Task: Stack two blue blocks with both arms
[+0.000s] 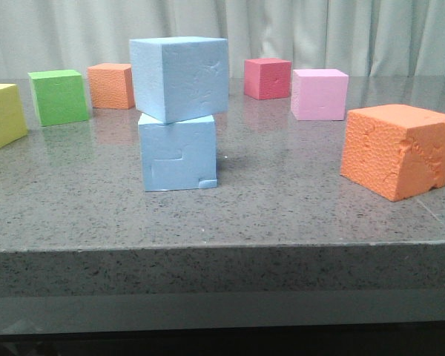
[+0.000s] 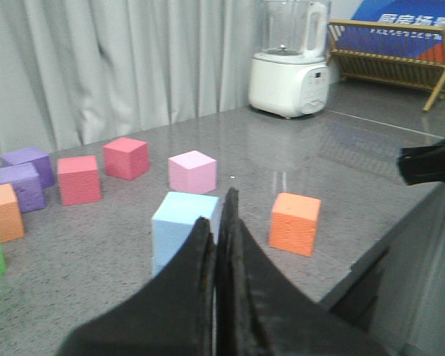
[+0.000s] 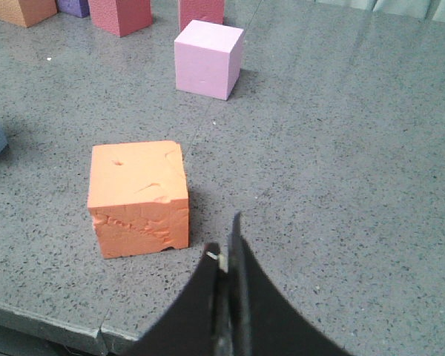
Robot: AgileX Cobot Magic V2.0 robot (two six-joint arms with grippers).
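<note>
Left of centre in the front view, my two blue blocks (image 1: 178, 111) sit stacked, the top one twisted and overhanging; they look light, soft foam, best pinched across flat sides, while my left gripper (image 2: 221, 222) and right gripper (image 3: 226, 256) are both closed, empty.

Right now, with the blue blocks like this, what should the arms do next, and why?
Probably nothing more than keeping both arms back. The upper blue block already sits on the lower blue block, turned and overhanging a little but resting. The left gripper and right gripper are shut, empty and clear of the stack, so approaching again risks knocking it.
</note>
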